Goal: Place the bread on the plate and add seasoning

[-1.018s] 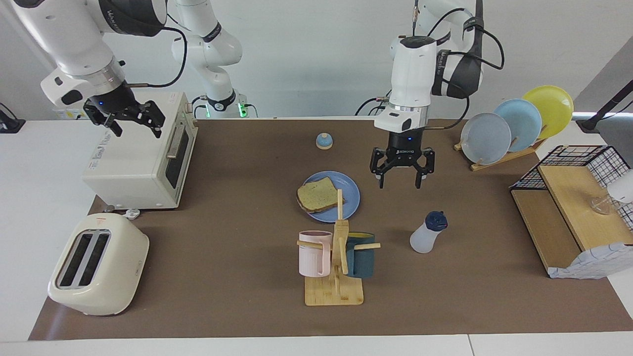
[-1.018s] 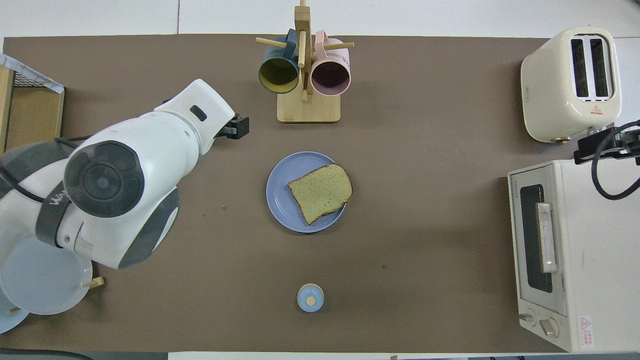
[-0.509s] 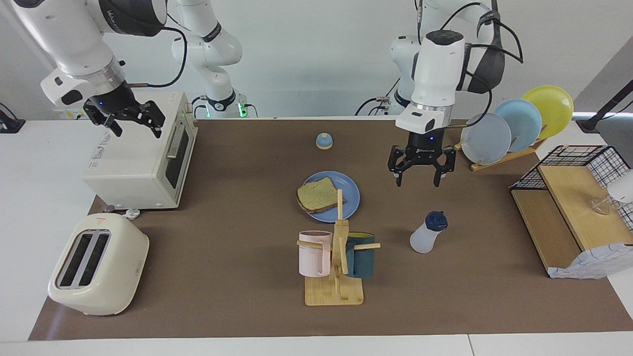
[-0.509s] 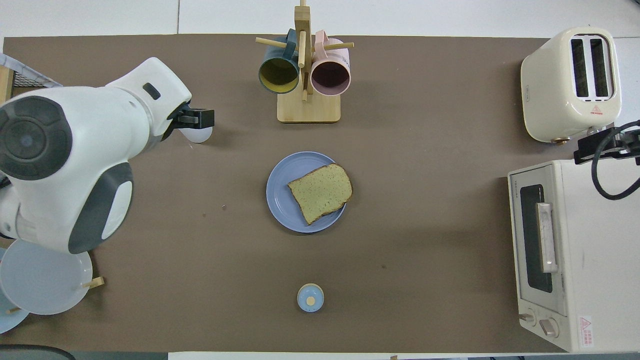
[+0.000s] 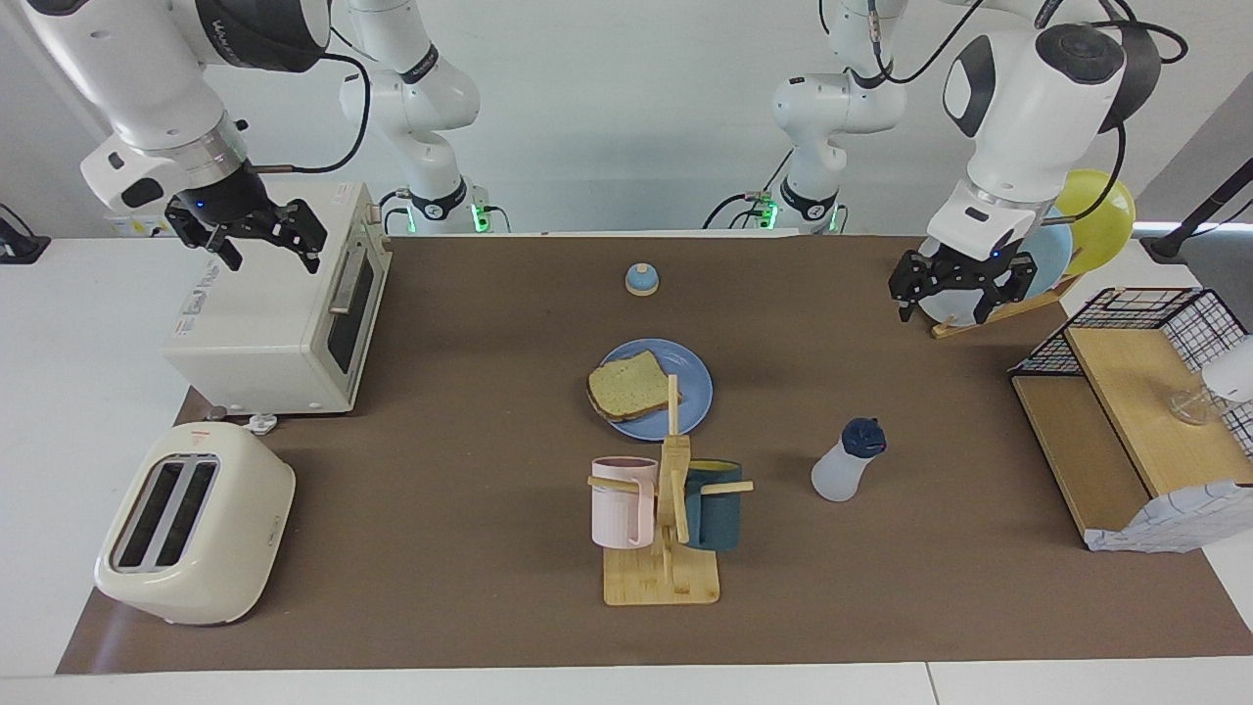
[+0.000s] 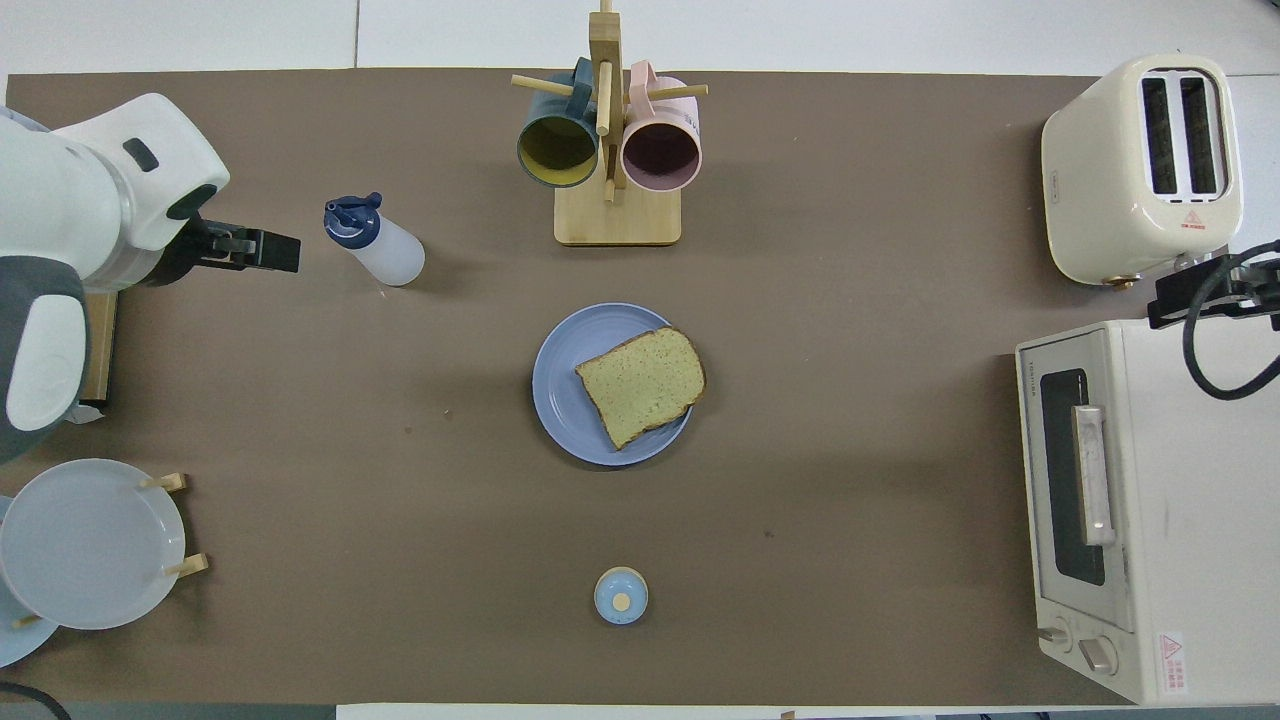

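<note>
1. Bread [image 5: 626,385] lies flat on the blue plate [image 5: 690,377], one crust edge reaching over the plate's rim toward the right arm's end of the table [image 5: 470,392].
2. Plate and bread sit near the middle of the brown table, nearer to the robots than the wooden mug stand [image 5: 666,548], which carries a pink mug [image 5: 620,501] and a dark teal mug [image 5: 715,504].
3. Seasoning bottle [image 5: 846,460] stands on the table, whitish with a dark blue cap, leaning a little. It is beside the mug stand toward the left arm's end, well apart from the plate, and nothing touches it.
4. Left hand [image 5: 961,294] hangs in the air with its fingers spread wide and nothing between them. In the facing view it is in front of the rack [image 5: 989,313] of upright pale blue and yellow plates, clear of the bottle.
5. Right hand [image 5: 256,240] hovers over the top of the white toaster oven [image 5: 264,323], fingers apart and empty; that arm waits.
6. Small blue-domed bell [image 5: 641,279] rests on the table nearer to the robots than the plate.
7. Cream two-slot toaster [image 5: 191,524] sits at the right arm's end, farther from the robots than the oven.
8. Wire-and-wood shelf unit [image 5: 1126,411] stands at the left arm's end of the table.
</note>
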Controlling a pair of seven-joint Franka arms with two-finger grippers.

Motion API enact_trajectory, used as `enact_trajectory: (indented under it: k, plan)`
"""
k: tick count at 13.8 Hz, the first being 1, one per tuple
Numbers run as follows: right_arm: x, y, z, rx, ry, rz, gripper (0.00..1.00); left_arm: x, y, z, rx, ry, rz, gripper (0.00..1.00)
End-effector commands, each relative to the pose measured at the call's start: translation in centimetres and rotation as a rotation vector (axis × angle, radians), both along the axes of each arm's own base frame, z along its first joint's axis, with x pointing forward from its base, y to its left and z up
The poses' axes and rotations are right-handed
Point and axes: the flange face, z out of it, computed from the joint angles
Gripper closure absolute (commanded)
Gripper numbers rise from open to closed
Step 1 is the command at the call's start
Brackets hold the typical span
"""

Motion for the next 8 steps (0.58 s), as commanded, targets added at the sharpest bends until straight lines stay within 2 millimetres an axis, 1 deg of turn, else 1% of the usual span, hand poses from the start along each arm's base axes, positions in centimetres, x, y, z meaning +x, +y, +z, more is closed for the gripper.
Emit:
enact_trajectory:
  k: [1, 2, 4, 5, 7, 8]
  plan:
    - [-0.4, -0.4, 0.0, 0.014, -0.004, 0.009, 0.00, -1.9, 1.2, 1.0, -0.027, 0.045, -0.006, 0.00]
    - [-0.4, -0.4, -0.1, 0.014, -0.003, 0.009, 0.00, -2.4, 0.8, 0.6, -0.026, 0.048, 0.002, 0.00]
    - [-0.4, -0.4, 0.0, 0.014, -0.004, 0.009, 0.00, -2.4, 0.0, 0.5, -0.026, 0.039, -0.017, 0.00]
    - [-0.4, -0.4, 0.0, 0.014, -0.004, 0.009, 0.00, -2.5, 0.0, 0.2, -0.023, 0.045, -0.012, 0.00]
    - [-0.4, -0.4, 0.0, 0.014, -0.004, 0.009, 0.00, -2.4, 0.5, 0.4, -0.025, 0.049, -0.003, 0.00]
    - [-0.4, -0.4, 0.0, 0.014, -0.004, 0.009, 0.00, -2.4, 0.3, 0.6, -0.025, 0.046, -0.006, 0.00]
